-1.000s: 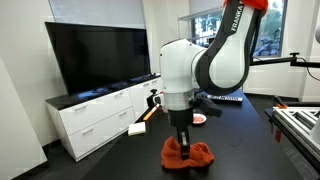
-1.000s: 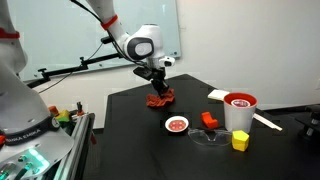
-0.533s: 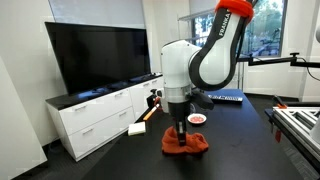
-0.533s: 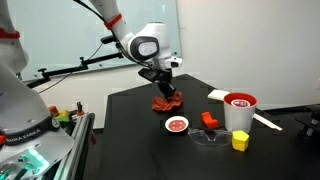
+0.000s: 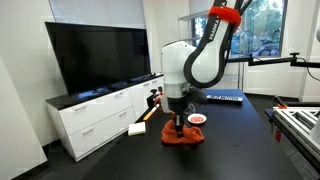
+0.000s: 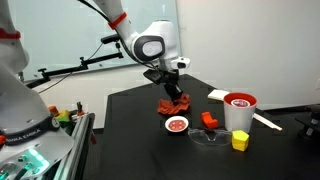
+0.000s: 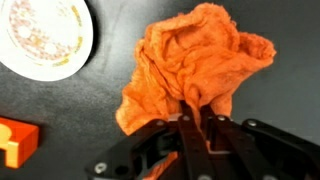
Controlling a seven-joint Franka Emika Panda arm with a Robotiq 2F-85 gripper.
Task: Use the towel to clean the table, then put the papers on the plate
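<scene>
An orange towel (image 7: pixel 190 60) lies bunched on the black table (image 7: pixel 280 100). My gripper (image 7: pixel 196 112) is shut on the towel's near edge and presses it onto the table. The towel also shows under the gripper in both exterior views (image 5: pixel 183 136) (image 6: pixel 176 103). A small round plate with a red pattern (image 7: pixel 42 35) lies close beside the towel; it also shows in both exterior views (image 5: pixel 198 119) (image 6: pixel 178 125). A white paper (image 6: pixel 217 95) lies at the table's far side.
An orange block (image 7: pixel 14 140) lies at the wrist view's lower left. A red-rimmed white cup (image 6: pixel 238 110), a yellow block (image 6: pixel 240 141) and a red block (image 6: pixel 209 120) stand on the table. A white cabinet (image 5: pixel 95 115) with a TV (image 5: pixel 95 58) stands beside it.
My gripper has dragged the towel across the table toward the patterned plate; the towel now lies right beside the plate.
</scene>
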